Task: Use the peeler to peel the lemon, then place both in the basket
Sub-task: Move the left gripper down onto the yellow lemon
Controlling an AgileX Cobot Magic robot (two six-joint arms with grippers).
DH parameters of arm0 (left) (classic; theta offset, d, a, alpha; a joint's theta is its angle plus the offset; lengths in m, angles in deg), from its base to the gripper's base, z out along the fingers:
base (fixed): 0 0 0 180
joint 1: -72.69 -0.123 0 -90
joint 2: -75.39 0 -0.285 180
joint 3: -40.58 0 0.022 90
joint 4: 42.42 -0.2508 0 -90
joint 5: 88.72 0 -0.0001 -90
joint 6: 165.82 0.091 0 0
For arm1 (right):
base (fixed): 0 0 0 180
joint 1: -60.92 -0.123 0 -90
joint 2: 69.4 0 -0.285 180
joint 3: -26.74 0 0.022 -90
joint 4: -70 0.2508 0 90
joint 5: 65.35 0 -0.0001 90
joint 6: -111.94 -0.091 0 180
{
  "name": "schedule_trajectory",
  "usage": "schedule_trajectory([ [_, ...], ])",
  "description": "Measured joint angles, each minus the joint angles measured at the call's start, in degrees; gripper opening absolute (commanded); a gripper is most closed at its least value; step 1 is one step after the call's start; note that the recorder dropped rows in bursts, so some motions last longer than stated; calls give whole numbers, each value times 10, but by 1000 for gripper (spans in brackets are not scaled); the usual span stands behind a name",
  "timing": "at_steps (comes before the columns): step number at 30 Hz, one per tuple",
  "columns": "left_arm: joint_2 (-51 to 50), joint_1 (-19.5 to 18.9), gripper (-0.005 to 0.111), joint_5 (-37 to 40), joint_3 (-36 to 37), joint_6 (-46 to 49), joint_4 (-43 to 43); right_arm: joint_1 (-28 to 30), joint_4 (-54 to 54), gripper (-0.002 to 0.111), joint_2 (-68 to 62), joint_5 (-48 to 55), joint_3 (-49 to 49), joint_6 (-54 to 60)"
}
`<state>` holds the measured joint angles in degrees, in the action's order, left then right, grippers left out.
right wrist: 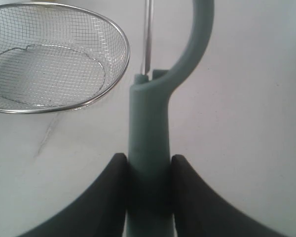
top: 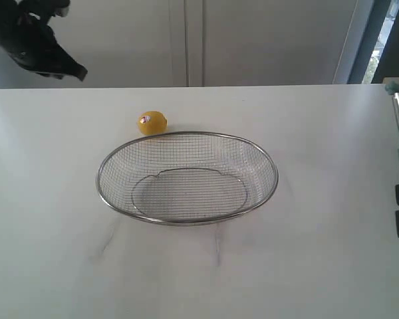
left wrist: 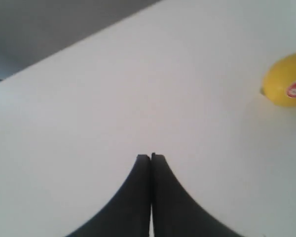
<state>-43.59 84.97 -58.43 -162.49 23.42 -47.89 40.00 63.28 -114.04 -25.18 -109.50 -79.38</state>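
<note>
Early stage of the peeling task. The lemon (top: 151,123) is shown resting on the white surface (top: 53,232), just beyond the far-left rim of the wire-mesh basket (top: 186,222) and outside it; whether rim and fruit touch cannot be told. The skin is seen whole and yellow, with the red-and-white sticker (top: 144,120) in place, so no peeling is judged to have been done. The basket is seen empty at the middle of the surface.

The peeler (right wrist: 148,123) is held by its teal handle in the right pincer (right wrist: 148,160), whose jaws are clamped on either side of the handle. The curved head and metal blade are pointed away from the wrist, over the surface to the right of the basket. In the exterior view only a strip of the tool is seen, at the right edge.

The left pincer (left wrist: 151,157) is pressed together with nothing between its jaws. It is raised over the far-left part of the surface, to the left of the lemon and apart from it.

Done, as judged: the tool is in hand. Left: the lemon is to be gripped and steadied, presumably by the left pincer once it is parted. The blade is then to be drawn over the skin, and lemon and peeler are both to be placed in the basket.
</note>
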Motion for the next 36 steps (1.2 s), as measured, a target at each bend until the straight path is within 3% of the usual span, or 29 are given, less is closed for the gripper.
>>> schedule_trajectory([
  [10, -166, 6, 0, 228, -273, 253, 212, 0, 0, 0, 0, 0, 0, 0],
  [18, -197, 45, 2, 280, -313, 616, 238, 0, 0, 0, 0, 0, 0, 0],
  [20, -203, 53, 9, 269, -314, 665, 243, 0, 0, 0, 0, 0, 0, 0],
  [23, -214, 57, 30, 242, -314, 687, 243, 0, 0, 0, 0, 0, 0, 0],
  [28, -235, 57, 83, 217, -314, 695, 243, 0, 0, 0, 0, 0, 0, 0],
  [36, -275, 57, 83, 136, -314, 691, 238, 0, 0, 0, 0, 0, 0, 0],
])
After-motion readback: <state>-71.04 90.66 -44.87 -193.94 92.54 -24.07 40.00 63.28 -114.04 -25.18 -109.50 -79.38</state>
